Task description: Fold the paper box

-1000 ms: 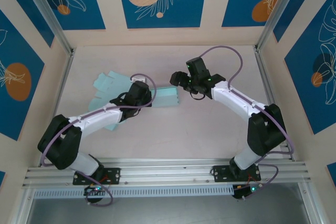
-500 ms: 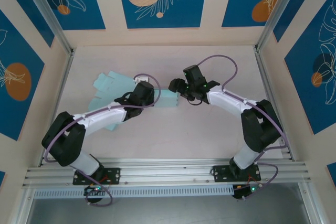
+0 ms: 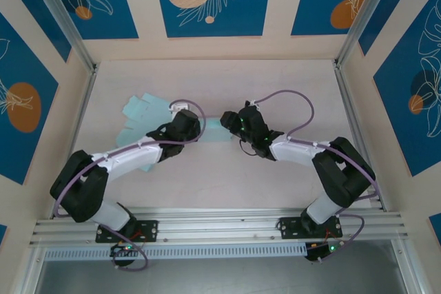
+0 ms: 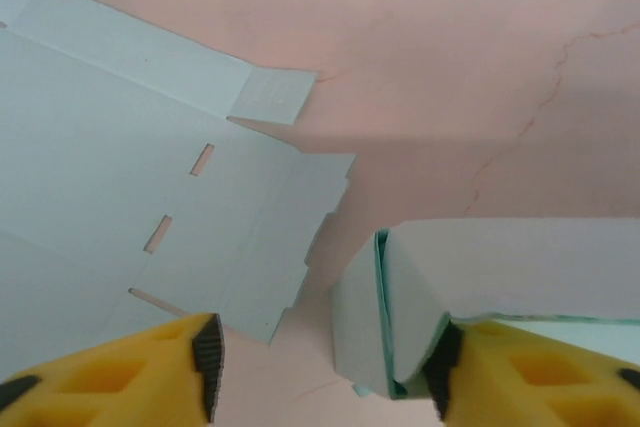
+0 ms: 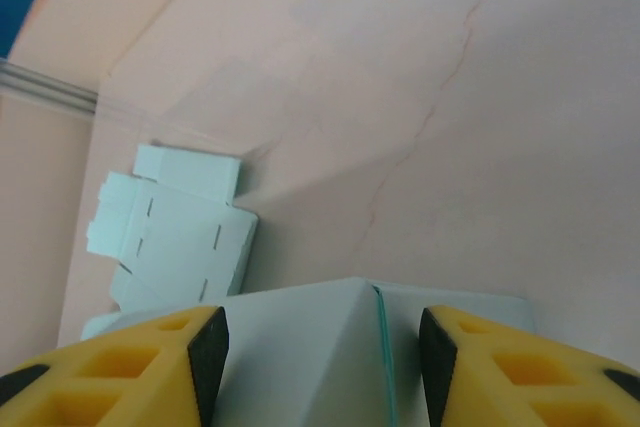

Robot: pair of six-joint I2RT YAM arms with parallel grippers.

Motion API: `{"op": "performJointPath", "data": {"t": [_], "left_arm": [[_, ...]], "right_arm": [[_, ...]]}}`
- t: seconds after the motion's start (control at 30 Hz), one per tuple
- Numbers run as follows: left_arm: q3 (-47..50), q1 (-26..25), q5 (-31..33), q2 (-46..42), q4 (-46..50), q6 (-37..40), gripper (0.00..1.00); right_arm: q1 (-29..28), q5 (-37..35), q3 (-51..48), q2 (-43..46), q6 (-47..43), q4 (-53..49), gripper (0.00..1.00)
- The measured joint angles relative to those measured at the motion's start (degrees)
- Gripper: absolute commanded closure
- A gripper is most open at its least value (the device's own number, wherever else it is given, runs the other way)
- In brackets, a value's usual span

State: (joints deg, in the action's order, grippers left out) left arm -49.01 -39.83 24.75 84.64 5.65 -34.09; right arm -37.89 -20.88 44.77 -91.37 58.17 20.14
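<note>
Pale-green flat blanks (image 3: 141, 111) lie at the left of the table (image 3: 289, 80), just beside the left gripper (image 3: 187, 124). Its jaws stand wide and grip nothing: in the left wrist view one yellow finger (image 4: 150, 372) hangs over a slotted blank, and the other sits at the end of the part-folded paper box (image 4: 500, 267). That box rests mid-table between the two arms. The right gripper (image 3: 233, 122) straddles its other end, with jaws half-wide on either side of the creased corner. Whether the pads already press, I cannot tell from the wrist view.

With nothing pinning the left end, a squeeze or push from the right could slide the light box or spring its green-edged seam open. Too hard a pinch would likely dent the wall. The left finger could also snag the loose blank and drag it under the box.
</note>
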Motion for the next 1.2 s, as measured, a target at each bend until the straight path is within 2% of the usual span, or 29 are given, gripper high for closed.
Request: {"op": "performJointPath", "data": {"t": [0.07, 0.13, 0.27, 0.4, 0.57, 0.73, 0.83, 1.03, 1.2], "left_arm": [[0.7, 0.1, -2.6, -1.3, 1.0, -0.1, 0.12], [1.2, 0.1, -5.6, -2.7, 2.5, 0.1, 0.08], [2.5, -0.3, -14.3, -6.5, 8.2, 0.8, 0.05], [2.9, 0.4, -20.2, -11.9, 12.8, 0.5, 0.03], [2.7, 4.3, -22.9, -16.9, 12.3, -2.9, 0.0], [2.7, 9.3, -23.2, -15.2, 6.5, -9.0, 0.01], [2.5, 10.9, -24.3, -11.6, 2.9, -11.7, 0.04], [2.3, 12.0, -27.2, -5.1, -2.0, -15.5, 0.21], [2.6, 12.8, -29.0, -3.2, -5.2, -18.1, 0.38]], "right_arm": [[0.0, -0.7, -0.3, -1.2, 0.6, 3.0, 0.47], [0.0, -0.9, -0.3, -2.1, 0.8, 4.8, 0.47], [-0.7, -0.7, -0.3, -2.9, 1.4, 6.4, 0.48], [-1.0, -0.6, -0.4, -3.0, 1.6, 6.7, 0.48], [-1.0, -0.6, -0.6, -3.0, 1.7, 7.2, 0.48], [-1.0, -0.6, -0.6, -3.0, 1.6, 7.2, 0.48], [-1.0, -0.6, -0.6, -3.0, 1.6, 7.2, 0.48], [-1.2, -0.5, -0.6, -3.3, 1.6, 7.7, 0.48], [-1.2, -0.5, -0.6, -3.4, 1.6, 7.7, 0.48]]}}
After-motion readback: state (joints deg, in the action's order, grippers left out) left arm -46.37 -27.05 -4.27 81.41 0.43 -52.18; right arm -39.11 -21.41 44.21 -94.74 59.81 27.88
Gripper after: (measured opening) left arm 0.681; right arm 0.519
